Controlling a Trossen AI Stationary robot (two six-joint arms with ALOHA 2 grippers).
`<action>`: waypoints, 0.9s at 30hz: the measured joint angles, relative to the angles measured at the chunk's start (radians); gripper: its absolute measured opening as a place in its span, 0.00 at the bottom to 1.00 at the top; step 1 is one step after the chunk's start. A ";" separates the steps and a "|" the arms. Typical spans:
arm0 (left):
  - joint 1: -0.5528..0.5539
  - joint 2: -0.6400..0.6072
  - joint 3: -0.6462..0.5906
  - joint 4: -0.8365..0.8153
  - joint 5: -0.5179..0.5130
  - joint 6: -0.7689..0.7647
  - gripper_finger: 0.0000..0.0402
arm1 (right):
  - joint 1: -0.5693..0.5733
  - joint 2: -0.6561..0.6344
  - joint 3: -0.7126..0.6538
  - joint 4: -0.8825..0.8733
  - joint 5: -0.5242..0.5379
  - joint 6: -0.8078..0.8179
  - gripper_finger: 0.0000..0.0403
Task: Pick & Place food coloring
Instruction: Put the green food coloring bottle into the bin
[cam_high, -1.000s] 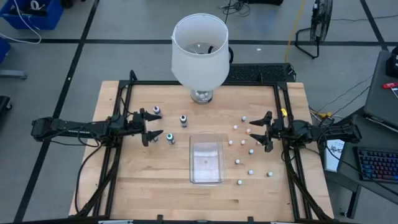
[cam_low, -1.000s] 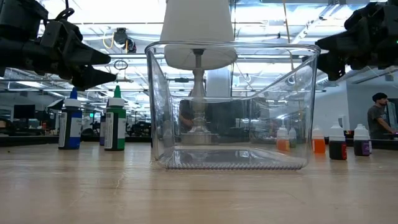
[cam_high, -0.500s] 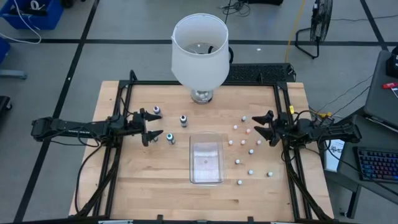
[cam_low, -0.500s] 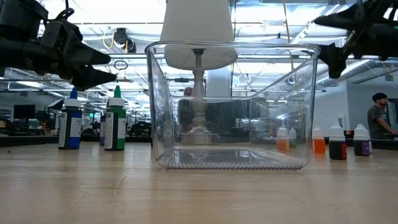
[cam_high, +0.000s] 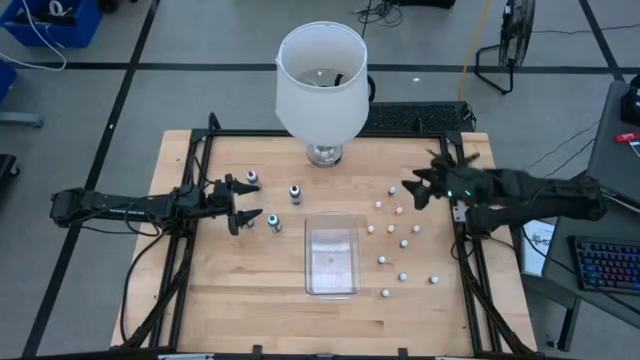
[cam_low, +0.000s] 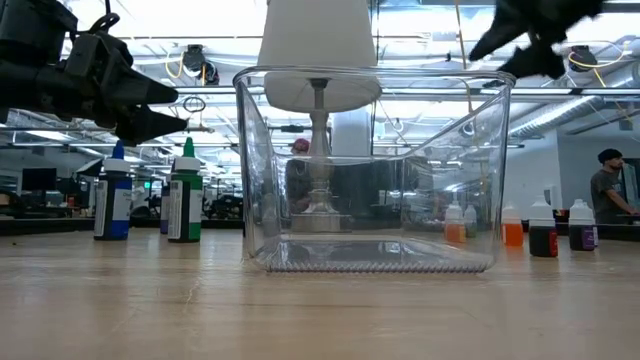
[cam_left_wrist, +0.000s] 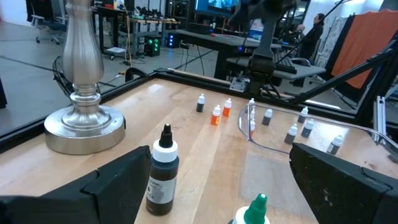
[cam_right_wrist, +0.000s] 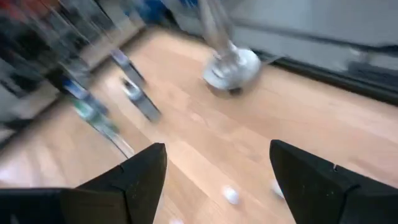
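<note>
Standing upright: tiny white-capped bottles (cam_high: 383, 261).

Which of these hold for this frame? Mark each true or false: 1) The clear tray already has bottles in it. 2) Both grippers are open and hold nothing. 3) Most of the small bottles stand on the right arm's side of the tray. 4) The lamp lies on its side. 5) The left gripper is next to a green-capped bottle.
1) False: the clear tray is empty.
2) True: the left gripper and the right gripper are both open, nothing between the fingers.
3) True: the scattered small bottles lie on that side; only a few stand on the left arm's side.
4) False: the lamp stands upright at the table's far edge.
5) True: the green-capped bottle stands just ahead of its fingers.
</note>
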 joint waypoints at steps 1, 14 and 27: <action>0.000 0.000 0.000 0.000 0.000 0.000 0.94 | -0.036 0.082 0.079 -0.081 -0.036 -0.013 0.68; 0.000 0.000 0.000 0.000 0.000 0.000 0.94 | -0.320 0.710 0.458 -0.426 -0.236 -0.299 0.68; 0.000 0.000 0.000 0.000 0.000 0.000 0.94 | -0.357 0.781 0.164 -0.198 -0.290 -0.288 0.68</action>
